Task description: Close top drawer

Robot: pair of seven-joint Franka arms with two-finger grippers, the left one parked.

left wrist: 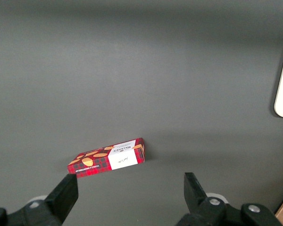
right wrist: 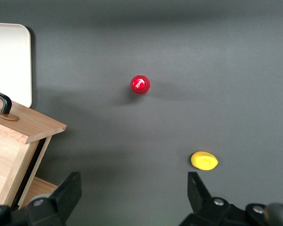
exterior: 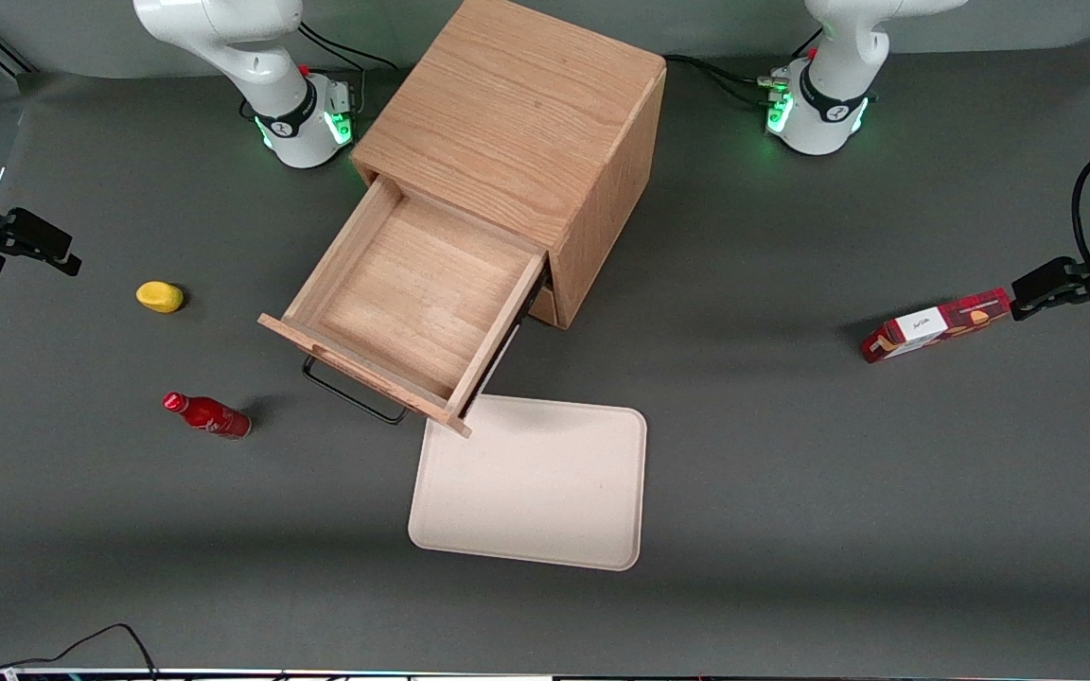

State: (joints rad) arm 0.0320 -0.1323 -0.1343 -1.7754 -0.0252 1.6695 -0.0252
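Observation:
The wooden cabinet (exterior: 517,123) stands in the middle of the table. Its top drawer (exterior: 413,288) is pulled far out and is empty, with its thin black wire handle (exterior: 351,397) on the front, facing the front camera. The drawer's front corner (right wrist: 33,126) and handle (right wrist: 2,101) also show in the right wrist view. My right gripper (exterior: 61,257) hovers above the table toward the working arm's end, well apart from the drawer. It is open and empty, as the right wrist view (right wrist: 132,190) shows.
A yellow object (exterior: 160,296) (right wrist: 204,160) and a red bottle (exterior: 207,414) (right wrist: 140,84) lie between gripper and drawer. A cream tray (exterior: 545,492) lies beside the drawer's front, nearer the front camera. A red box (exterior: 933,324) lies toward the parked arm's end.

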